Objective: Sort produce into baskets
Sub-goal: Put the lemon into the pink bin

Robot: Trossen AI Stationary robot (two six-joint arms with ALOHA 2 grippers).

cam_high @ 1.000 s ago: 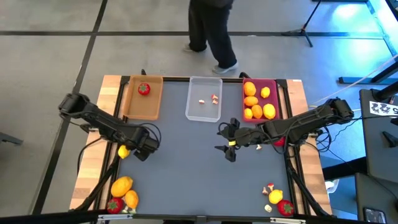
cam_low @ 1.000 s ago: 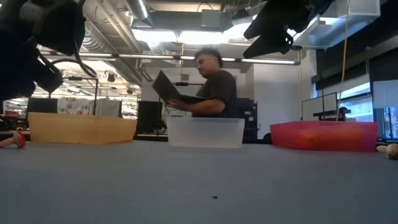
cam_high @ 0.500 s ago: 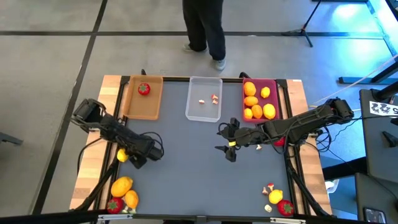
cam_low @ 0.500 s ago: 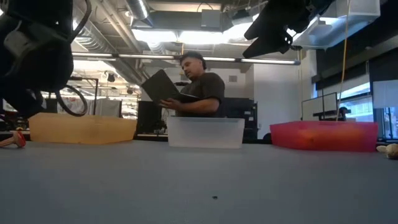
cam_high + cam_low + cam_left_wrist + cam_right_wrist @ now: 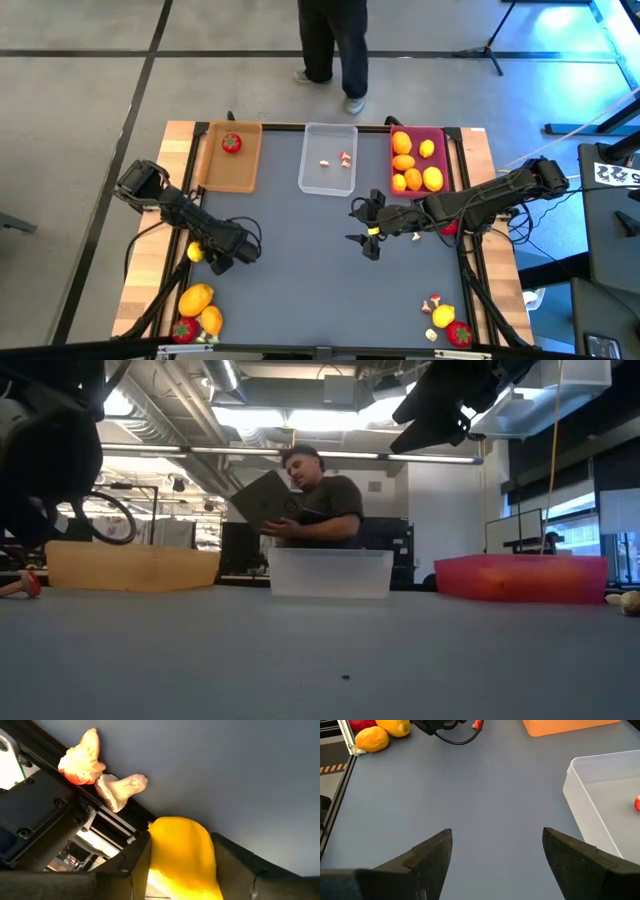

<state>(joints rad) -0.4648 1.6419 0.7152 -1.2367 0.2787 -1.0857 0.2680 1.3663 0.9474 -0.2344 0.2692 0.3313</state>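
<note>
A yellow fruit (image 5: pixel 182 852) is at the table's left edge (image 5: pixel 195 252), where the grey mat meets the rail. My left gripper (image 5: pixel 182 875) has closed on it. My right gripper (image 5: pixel 353 226) hangs open above the middle of the table with nothing between its fingers (image 5: pixel 495 855). Along the far edge stand three baskets. The tan basket (image 5: pixel 245 175) holds a red strawberry (image 5: pixel 231 143). The clear basket (image 5: pixel 315 180) holds mushroom bits (image 5: pixel 345 158). The pink basket (image 5: pixel 441 150) holds yellow and orange fruits (image 5: pixel 404 162). My left gripper pinches the yellow fruit's two sides (image 5: pixel 155 850) between its two fingers (image 5: pixel 127 867), which slant down at it. The fruit fills the gap between them. Whether it is lifted or lies on the table's edge cannot be told.
Two mushroom bits (image 5: pixel 107 782) lie by the rail just beyond the held fruit. Orange fruits (image 5: pixel 198 300) and a red piece (image 5: pixel 184 330) lie at the near left corner. More produce (image 5: pixel 445 318) lies at the near right. A person (image 5: pixel 335 45) stands behind the far edge.
My left gripper has sunk and swung toward the table's near left, onto the yellow fruit at the edge, rolling as it went. The fruit has shifted slightly toward the near left. The person behind the table has shifted a little.
</note>
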